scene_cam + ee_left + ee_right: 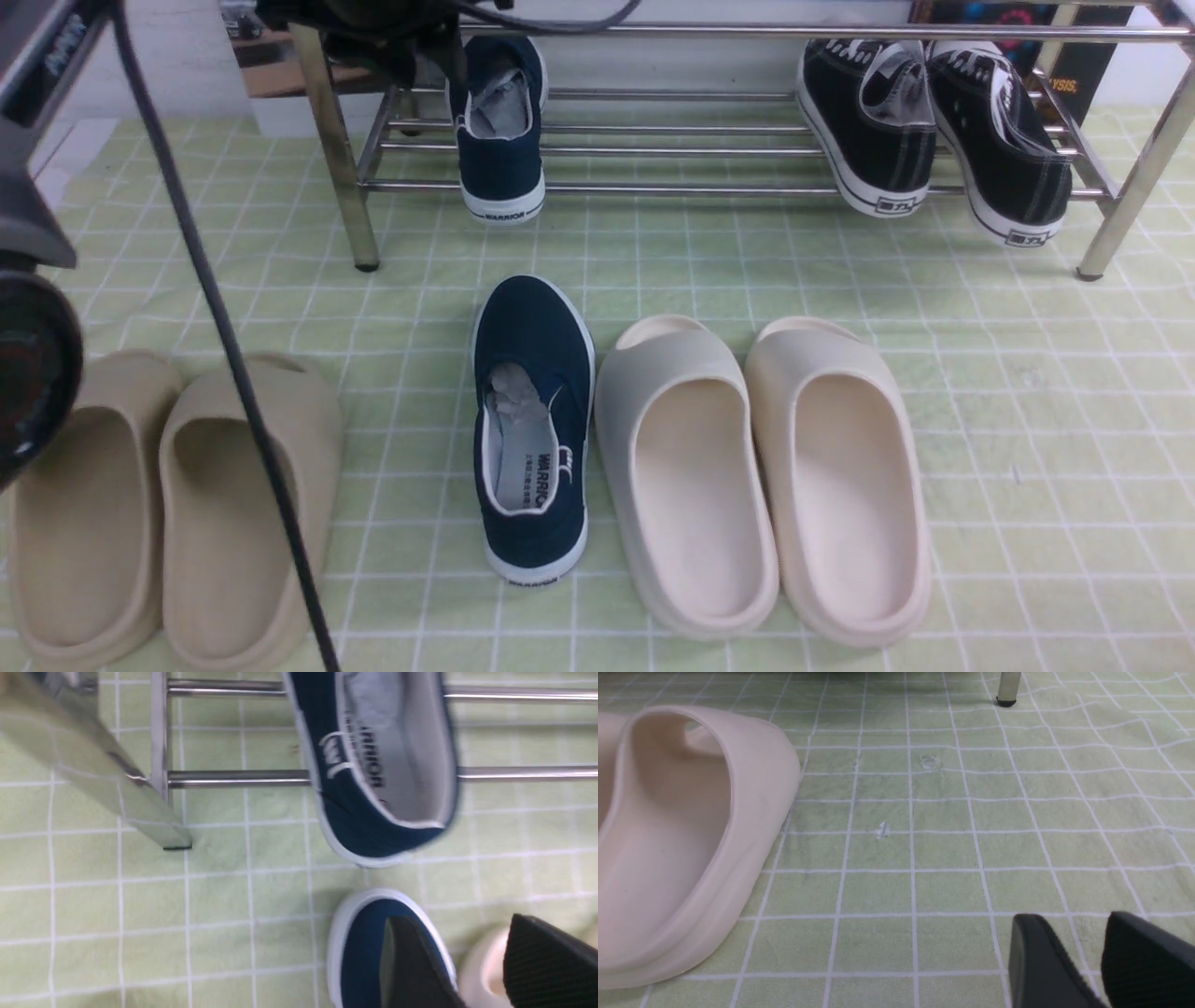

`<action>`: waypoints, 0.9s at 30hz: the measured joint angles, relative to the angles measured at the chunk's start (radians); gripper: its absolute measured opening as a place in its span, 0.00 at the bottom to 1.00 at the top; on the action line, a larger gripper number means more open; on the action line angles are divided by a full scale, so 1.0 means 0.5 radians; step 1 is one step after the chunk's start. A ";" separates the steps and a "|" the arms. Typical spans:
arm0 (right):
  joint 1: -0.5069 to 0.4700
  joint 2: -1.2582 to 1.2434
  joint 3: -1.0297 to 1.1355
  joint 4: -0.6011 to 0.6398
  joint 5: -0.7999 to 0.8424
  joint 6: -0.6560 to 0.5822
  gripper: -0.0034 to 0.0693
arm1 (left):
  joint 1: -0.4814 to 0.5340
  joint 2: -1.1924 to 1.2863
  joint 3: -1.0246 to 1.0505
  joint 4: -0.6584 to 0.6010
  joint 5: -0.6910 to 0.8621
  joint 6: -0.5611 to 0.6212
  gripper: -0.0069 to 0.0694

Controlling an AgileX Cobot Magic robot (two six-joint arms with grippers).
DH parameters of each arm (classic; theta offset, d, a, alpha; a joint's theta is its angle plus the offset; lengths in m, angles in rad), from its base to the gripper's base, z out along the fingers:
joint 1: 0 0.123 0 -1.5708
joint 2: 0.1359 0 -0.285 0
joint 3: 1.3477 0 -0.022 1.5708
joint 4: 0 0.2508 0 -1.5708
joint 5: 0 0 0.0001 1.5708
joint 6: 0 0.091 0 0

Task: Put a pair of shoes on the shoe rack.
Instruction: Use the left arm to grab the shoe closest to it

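Hovering at the shoe rack (653, 189), the left gripper (458, 924) gapes empty: one navy shoe (501, 131) sits on the lower bars, far left. Next, grasp its mate (532, 429), near-centre beside the cream slides (686, 485); right gripper (1071, 924) open too, idle

Light bright, even and diffuse, apparently from overhead, in all three views. Shadows short and soft, faint beside the cream slides (686, 485). Specular streaks along the shoe rack (709, 31) tubes. Front view: mid-field sharp; cable (224, 355) and arm housing (33, 373) at the left edge dark and defocused. Left wrist view: smeared, with the navy shoe (373, 765) and the rack leg soft-edged. Right wrist view: crisp across the mat (924, 849).
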State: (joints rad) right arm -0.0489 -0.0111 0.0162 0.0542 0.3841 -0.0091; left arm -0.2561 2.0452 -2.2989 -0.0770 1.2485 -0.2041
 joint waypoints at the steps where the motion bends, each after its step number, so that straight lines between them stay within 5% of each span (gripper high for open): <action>1: 0.000 0.000 0.000 0.000 0.000 0.000 0.38 | 0.000 -0.135 0.151 -0.048 0.000 -0.007 0.48; 9: 0.000 0.000 0.000 0.000 0.000 0.000 0.38 | 0.000 -0.644 1.243 -0.325 -0.029 0.024 0.48; 16: 0.000 0.000 0.000 0.000 0.000 0.000 0.38 | 0.000 -0.741 2.182 -0.706 -0.524 0.186 0.54; 22: 0.000 0.000 0.000 0.000 0.000 0.000 0.38 | -0.014 -0.741 2.286 -0.808 -0.736 0.277 0.59; 27: 0.000 0.000 0.000 0.000 0.000 0.000 0.38 | -0.190 -0.675 2.286 -0.484 -0.943 0.160 0.58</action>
State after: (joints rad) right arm -0.0489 -0.0111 0.0162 0.0542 0.3841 -0.0091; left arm -0.3512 1.7075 -1.1558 -0.3190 0.7769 -0.1240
